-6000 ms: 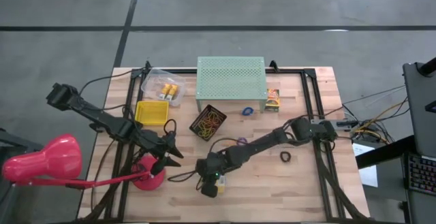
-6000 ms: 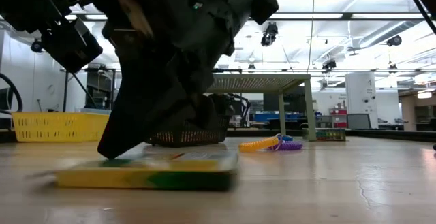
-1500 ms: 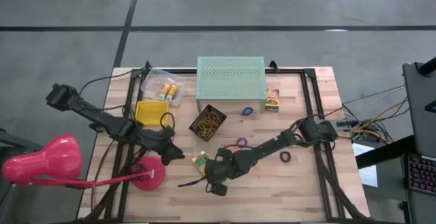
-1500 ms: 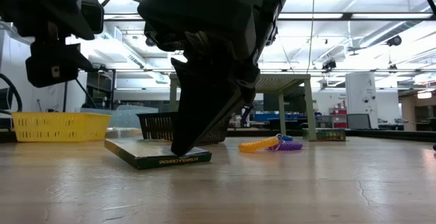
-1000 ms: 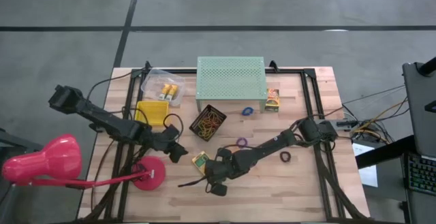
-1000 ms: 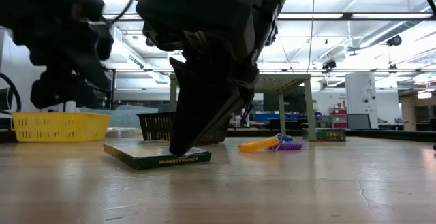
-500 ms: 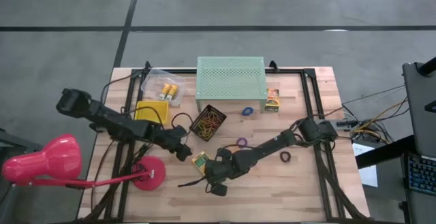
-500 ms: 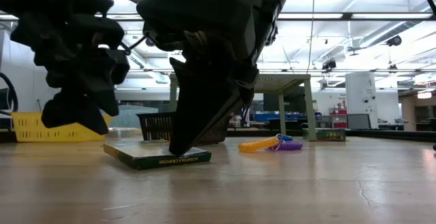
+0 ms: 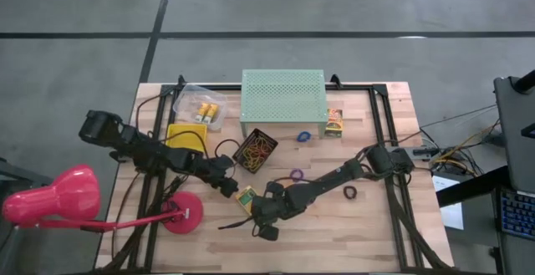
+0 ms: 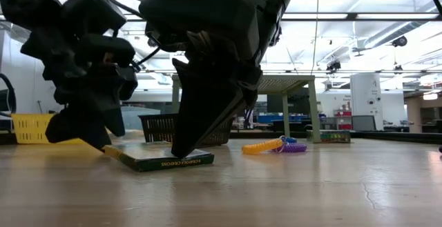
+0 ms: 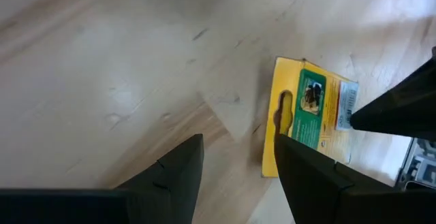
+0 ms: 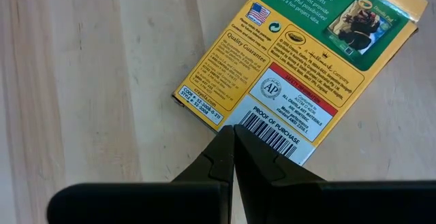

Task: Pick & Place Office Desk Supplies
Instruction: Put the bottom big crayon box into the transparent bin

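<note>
Pressing down on the flat yellow-and-green crayon box (image 12: 300,74), the right hand (image 12: 234,157) has its fingers together, tips on the barcode end of the box's back face. Box lies flat on the table (image 9: 351,233), near the front middle. The left hand (image 9: 227,186) sits just beside the box's other end, fingers (image 11: 178,166) apart, box edge showing between and beyond them; not gripping anything.

Around it:
- Dark mesh basket (image 9: 255,150) of rubber bands, just behind the box.
- Yellow tray (image 9: 185,136) behind the left arm, and a clear container (image 9: 198,108) with small yellow items behind that.
- Mint-green perforated stand (image 9: 283,101) at the table's back middle; a small printed box (image 9: 335,122) beside it, a blue ring (image 9: 304,136) in front of it.
- Purple band (image 9: 296,175) and black ring (image 9: 350,193) either side of the right arm.
- Pink lamp (image 9: 58,196), base near the table's front left, head hanging off the edge.

Surface: pale wood planks, black rails along both sides. Low view shows a large lit room, ceiling lights, shelving far back.
</note>
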